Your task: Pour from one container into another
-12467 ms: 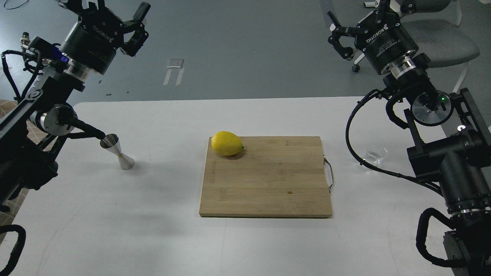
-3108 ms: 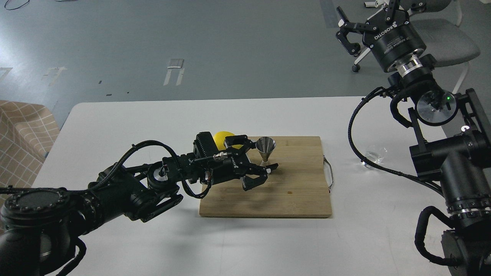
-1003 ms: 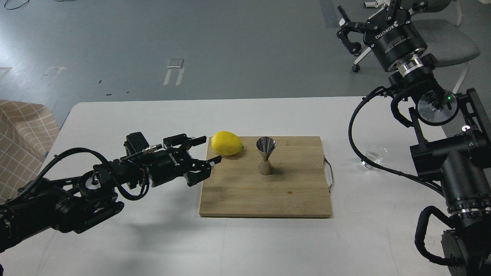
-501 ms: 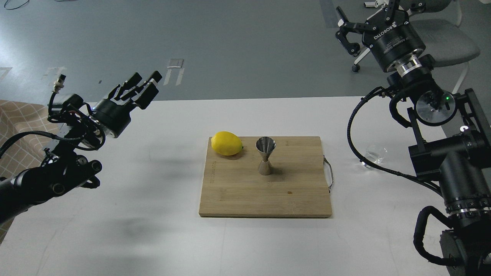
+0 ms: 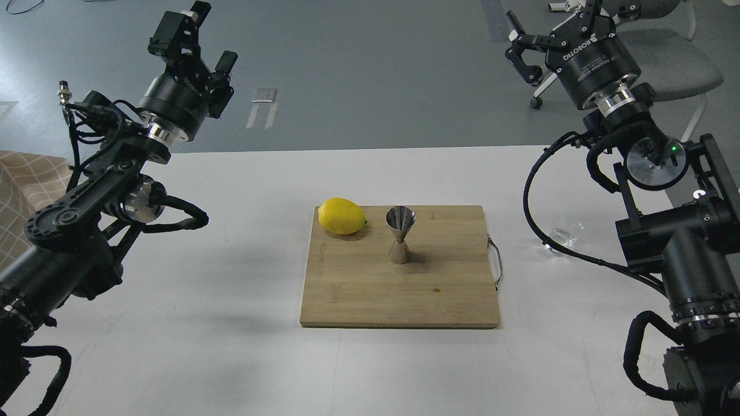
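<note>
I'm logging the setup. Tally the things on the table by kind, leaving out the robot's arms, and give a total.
Lemon: 1
Steel jigger: 1
Clear glass cup: 1
Wooden cutting board: 1
Total: 4

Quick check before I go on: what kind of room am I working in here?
Probably a lab or office test space, not a kitchen: a plain white table on bare grey floor with tape marks, and a wheeled office chair behind. The cutting board, lemon and jigger look staged.
</note>
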Available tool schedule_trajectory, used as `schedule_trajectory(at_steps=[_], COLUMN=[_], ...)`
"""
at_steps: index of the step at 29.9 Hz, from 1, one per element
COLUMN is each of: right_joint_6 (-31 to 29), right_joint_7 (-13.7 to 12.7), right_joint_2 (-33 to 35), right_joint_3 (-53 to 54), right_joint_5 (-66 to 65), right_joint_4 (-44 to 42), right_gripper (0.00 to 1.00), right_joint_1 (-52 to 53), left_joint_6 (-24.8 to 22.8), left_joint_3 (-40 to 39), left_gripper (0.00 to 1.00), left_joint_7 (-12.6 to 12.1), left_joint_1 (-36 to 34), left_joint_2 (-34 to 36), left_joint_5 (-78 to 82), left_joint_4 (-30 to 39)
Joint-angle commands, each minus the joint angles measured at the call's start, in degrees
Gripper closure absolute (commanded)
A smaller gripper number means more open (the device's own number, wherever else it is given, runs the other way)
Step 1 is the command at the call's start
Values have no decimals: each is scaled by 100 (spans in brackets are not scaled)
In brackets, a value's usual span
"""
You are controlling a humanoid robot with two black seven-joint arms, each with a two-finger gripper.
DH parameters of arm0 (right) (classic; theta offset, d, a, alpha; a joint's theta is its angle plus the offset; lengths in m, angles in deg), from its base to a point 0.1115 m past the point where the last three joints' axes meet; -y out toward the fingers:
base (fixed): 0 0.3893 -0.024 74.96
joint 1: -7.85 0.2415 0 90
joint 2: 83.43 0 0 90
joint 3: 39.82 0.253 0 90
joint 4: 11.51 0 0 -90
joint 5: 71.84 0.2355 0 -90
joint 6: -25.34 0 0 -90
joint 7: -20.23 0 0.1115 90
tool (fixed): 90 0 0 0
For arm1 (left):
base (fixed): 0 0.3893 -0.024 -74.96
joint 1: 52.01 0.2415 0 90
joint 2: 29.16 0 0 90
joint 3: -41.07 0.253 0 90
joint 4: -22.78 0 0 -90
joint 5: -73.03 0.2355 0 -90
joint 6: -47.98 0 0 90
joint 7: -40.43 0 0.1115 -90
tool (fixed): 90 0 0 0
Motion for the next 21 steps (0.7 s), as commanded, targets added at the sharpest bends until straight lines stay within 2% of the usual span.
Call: schedule_trajectory(at_steps=[1,7,13,21], right_joint_6=[0,9,53,571], right_joint_7=[-2,-2,-2,-2], right_joint_2=[6,6,15,24], right_joint_3=[1,9,36,299], right_joint_5=[3,3,20,828], right_joint_4=[-5,13,48,311], right_gripper=[0,0,0,0], right_joint_1=[-32,-50,-58,-445], left_joint_6=[-294,-681,-690,-681], left_joint_3=[-34,-43,-43,-43], left_gripper=[2,2,2,2], left_joint_7=[0,0,0,0], left_joint_1=[36,36,71,80], left_joint_2=[-76,-207,-260,-269], left_joint_5=[-451,-1708,-1885,-1885], left_joint_4=[-10,-212,-230,-230])
